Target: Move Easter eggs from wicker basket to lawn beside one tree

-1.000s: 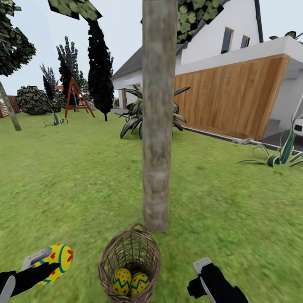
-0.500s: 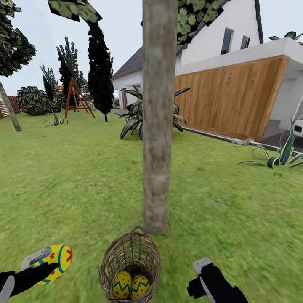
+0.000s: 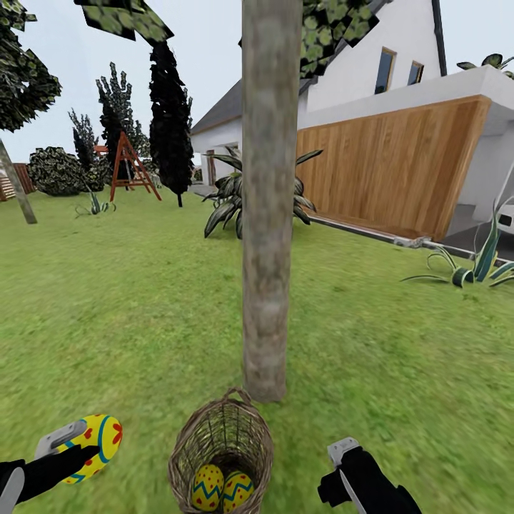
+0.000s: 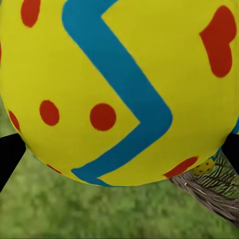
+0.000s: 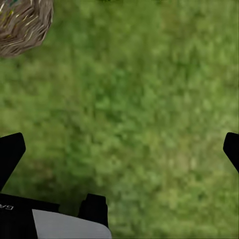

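My left gripper (image 3: 84,442) is shut on one yellow Easter egg (image 3: 98,437) low at the left, above the lawn (image 3: 128,314); up close that egg (image 4: 114,84) sits between the dark fingers (image 4: 7,157). Two more eggs (image 3: 208,487) (image 3: 238,491) lie in the wicker basket (image 3: 221,435), which stands just in front of the tree trunk (image 3: 268,214). Right of the basket, my right gripper (image 3: 346,467) is open over bare grass, its fingertips (image 5: 10,154) wide apart. A piece of the basket (image 5: 22,22) shows in the right wrist view.
A spiky plant (image 3: 228,193) grows behind the trunk. The wood-panelled garage (image 3: 392,164) and white house (image 3: 371,57) stand at the right, another spiky plant (image 3: 475,260) before them. A black cypress (image 3: 170,114) and a red swing frame (image 3: 128,168) are far back left.
The whole view has shifted slightly, so basket and tree base sit a little lower in the picture. Both grippers keep their places and states.
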{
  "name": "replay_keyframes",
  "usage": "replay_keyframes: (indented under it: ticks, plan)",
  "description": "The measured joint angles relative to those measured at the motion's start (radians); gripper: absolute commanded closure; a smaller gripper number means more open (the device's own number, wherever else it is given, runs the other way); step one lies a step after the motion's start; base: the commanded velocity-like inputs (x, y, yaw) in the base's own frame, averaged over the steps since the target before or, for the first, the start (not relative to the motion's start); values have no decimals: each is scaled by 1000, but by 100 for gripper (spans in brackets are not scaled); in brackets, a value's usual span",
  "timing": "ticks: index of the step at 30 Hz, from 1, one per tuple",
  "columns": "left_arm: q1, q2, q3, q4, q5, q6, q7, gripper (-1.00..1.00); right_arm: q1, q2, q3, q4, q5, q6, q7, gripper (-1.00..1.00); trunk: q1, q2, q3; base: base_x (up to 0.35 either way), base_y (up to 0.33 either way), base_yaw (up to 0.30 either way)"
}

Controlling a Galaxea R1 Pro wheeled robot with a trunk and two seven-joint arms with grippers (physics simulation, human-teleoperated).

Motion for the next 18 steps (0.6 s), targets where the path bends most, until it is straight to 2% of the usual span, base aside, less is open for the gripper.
replay_keyframes:
  ticks: [5, 13, 18]
  plan:
    - [0, 1, -2, 0, 0, 1, 0, 100, 0, 1, 2, 0, 0, 0, 0, -100, -4, 7, 3, -75, 61, 0]
    - [0, 2, 0, -1, 0, 2, 0, 100, 0, 1, 2, 3, 1, -1, 0, -100, -4, 7, 3, -40, 300, 0]
    - [0, 3, 1, 0, 0, 3, 0, 100, 0, 1, 1, 11, -1, -2, 0, -100, -4, 7, 3, 136, 313, 0]
